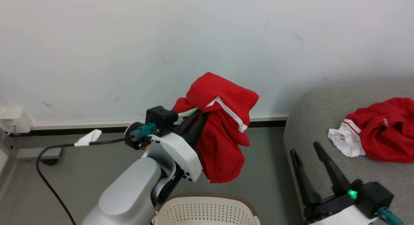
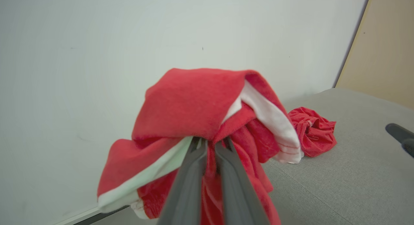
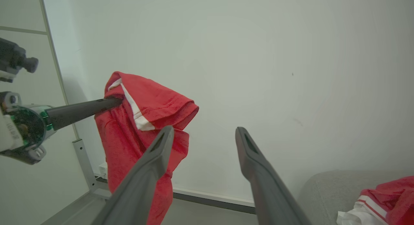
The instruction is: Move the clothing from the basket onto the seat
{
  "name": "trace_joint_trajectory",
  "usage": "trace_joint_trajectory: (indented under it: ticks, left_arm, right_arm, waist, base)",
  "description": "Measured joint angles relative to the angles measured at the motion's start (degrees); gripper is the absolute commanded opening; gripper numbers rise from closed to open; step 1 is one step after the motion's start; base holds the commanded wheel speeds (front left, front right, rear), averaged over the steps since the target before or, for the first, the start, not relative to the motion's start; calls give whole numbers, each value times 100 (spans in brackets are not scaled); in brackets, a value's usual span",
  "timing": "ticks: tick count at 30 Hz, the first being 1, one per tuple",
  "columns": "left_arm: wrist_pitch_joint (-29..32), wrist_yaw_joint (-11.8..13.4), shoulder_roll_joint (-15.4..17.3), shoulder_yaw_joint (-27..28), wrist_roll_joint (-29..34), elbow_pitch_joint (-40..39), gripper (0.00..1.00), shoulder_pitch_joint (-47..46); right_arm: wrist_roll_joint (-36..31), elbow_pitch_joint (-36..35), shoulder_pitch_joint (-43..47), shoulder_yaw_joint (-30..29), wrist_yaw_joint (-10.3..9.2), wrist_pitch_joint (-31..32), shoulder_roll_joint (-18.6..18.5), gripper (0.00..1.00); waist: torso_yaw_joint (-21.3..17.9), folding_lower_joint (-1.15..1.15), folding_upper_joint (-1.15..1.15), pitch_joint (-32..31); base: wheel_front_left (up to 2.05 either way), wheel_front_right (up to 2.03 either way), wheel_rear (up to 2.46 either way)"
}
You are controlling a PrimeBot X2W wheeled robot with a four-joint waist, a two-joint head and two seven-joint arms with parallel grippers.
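The left tool (image 2: 210, 142) is clamped shut on a red garment (image 1: 223, 134) with white trim, holding it up in the air in front of the white wall (image 1: 161, 40); the cloth drapes over and around the two dark fingers, so their tips are buried in the folds, and the loose end hangs down towards the grey floor (image 1: 81, 173); below it and a little nearer sits the basket (image 1: 207, 212), cream with a brown rim and rows of small holes, and the hanging cloth is clear of that rim; what lies inside the basket I cannot tell; off to the right is the grey seat (image 1: 317, 121), and towards its right side lies a second red garment (image 1: 385, 134), crumpled, with a white part edged by thin red stripes spilling out on its left; the held garment is well apart from the seat, out to the left of its rounded corner; the right tool (image 1: 304, 149) stands wide open with nothing between its fingers, low at the near right over the seat's left edge, its fingers pointing away towards the wall; a black cable (image 1: 48, 153) trails from the left wrist down across the floor on the left.
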Motion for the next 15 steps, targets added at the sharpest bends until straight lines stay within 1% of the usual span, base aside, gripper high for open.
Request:
trace_joint_trajectory:
  ticks: [4, 10, 15]
  left_arm:
    - [49, 24, -3, -51, -23, -114, 0, 91]
    - [93, 34, -64, -156, -35, -194, 0, 173]
    - [118, 10, -250, -299, -60, -210, 0, 205]
  right_arm:
    - [88, 349, -126, 557, 0, 0, -5, 100]
    - [290, 940, -615, 1360, 0, 0, 35, 100]
    - [411, 1388, -943, 1904, 0, 0, 89, 100]
  waist:
    - [25, 0, 0, 11]
    - [93, 0, 0, 20]
    - [216, 0, 0, -6]
  base:
    - [0, 0, 0]
    - [0, 0, 0]
    - [0, 0, 0]
